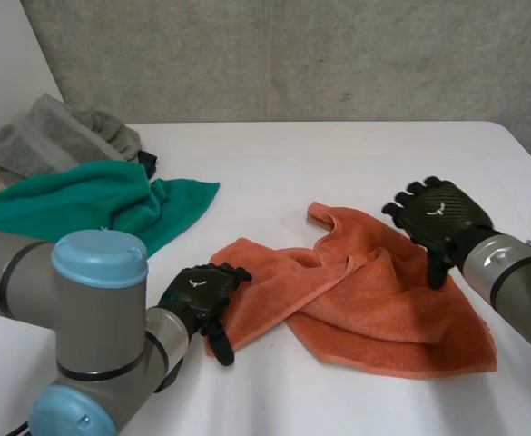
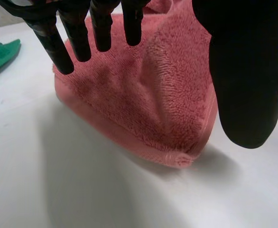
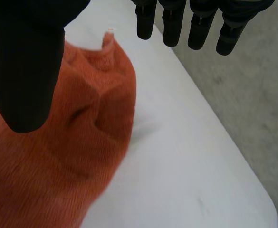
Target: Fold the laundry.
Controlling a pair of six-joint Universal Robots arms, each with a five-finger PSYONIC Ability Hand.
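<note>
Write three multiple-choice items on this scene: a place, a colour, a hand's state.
1. The green towel lies: A) on the floor; B) beside the grey cloths, at the robot's left; C) in a basket.
2. The crumpled towel by the left hand is: A) blue; B) white; C) orange.
3. The right hand is: A) open; B) shut on the crumpled towel; C) a fist.
Key: 1 B, it lies by those cloths; 2 C, orange in every view; 3 A, fingers straight, apart from the thumb.
</note>
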